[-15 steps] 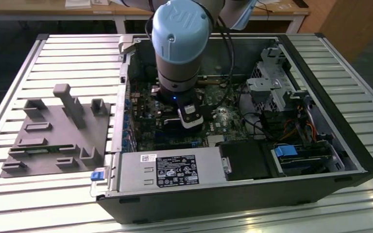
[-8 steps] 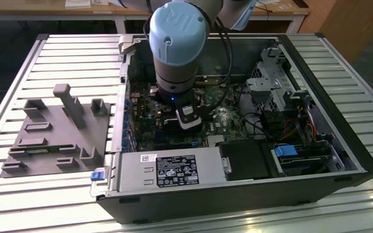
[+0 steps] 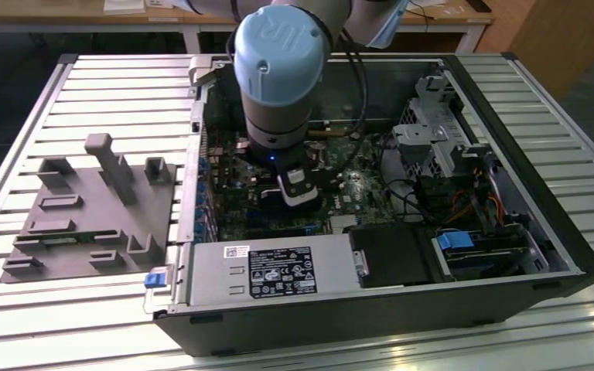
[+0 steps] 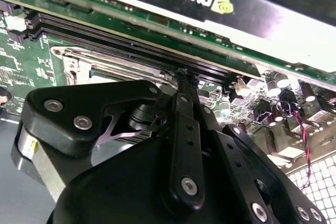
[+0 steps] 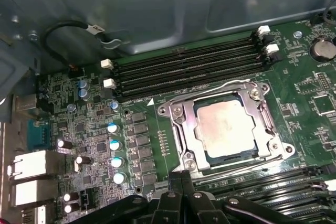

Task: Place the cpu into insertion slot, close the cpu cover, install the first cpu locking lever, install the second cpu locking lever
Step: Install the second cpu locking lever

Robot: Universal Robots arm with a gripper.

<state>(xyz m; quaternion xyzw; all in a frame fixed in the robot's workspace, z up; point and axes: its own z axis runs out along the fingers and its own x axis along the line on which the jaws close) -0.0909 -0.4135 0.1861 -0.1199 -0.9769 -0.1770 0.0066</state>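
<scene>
exterior view: arm (image 3: 276,77) reaches down into the open pc case (image 3: 380,309), which lies on a slatted surface (image 3: 90,85). gripper (image 3: 295,193) hangs low over the green motherboard (image 3: 354,193). a grey fixture block (image 3: 90,209) sits on the surface toward the exterior view's left, right beside the case.

second wrist view: gripper (image 4: 185,74) seen close, its black fingers (image 4: 184,124) pressed together at the tip, jaws closed on nothing visible. the tip is just above the memory slots (image 4: 131,40), beside a corner of the slot's metal rim (image 4: 73,59). graphics card (image 4: 210,3) lies beyond.

first wrist view: cpu (image 5: 228,129) sits flat in the insertion slot (image 5: 178,135). cover (image 5: 223,97) lies down around it, framing the chip. memory slots (image 5: 189,66) run alongside the socket.
</scene>
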